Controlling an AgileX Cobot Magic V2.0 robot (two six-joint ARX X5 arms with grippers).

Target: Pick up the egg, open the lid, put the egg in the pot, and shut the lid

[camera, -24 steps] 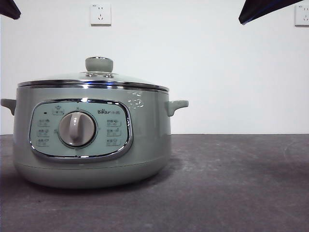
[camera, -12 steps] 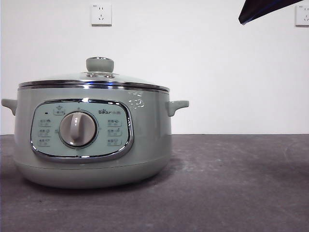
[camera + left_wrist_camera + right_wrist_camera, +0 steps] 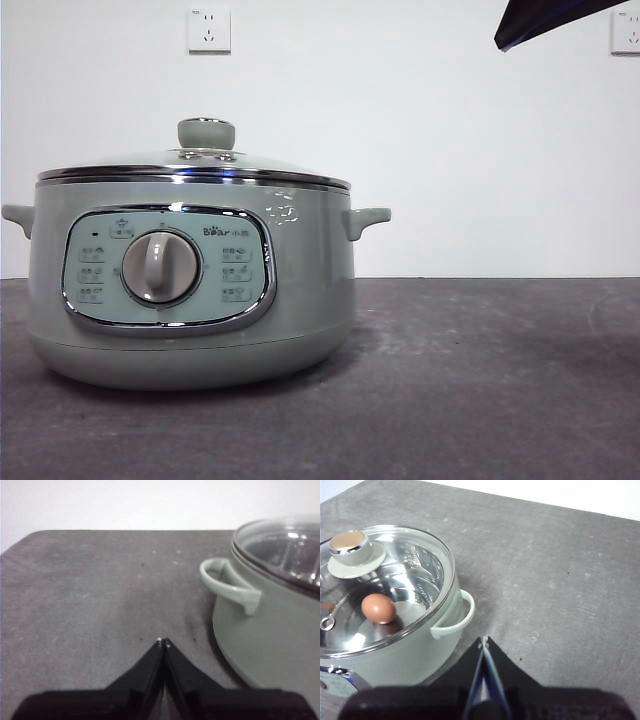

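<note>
The egg [image 3: 378, 608] lies inside the pot [image 3: 190, 290], seen through the seated lid [image 3: 380, 587]. Both the left gripper [image 3: 163, 642] and the right gripper [image 3: 483, 640] hang above the desk [image 3: 480, 380] beside the pot, jaws closed, empty. Task apparently complete; arms should merely retreat without nudging the handles.

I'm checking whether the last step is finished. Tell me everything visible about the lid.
The round, shallow-domed glass lid has a chrome rim, a pale green knob with a tan top, and small metal vent fittings. It sits closed and level on the large sage-green electric pot, its rim resting on the pot's rim all around. Through the glass, the small brown egg shows lying on the shiny inner floor. Nothing else touches the lid.
</note>
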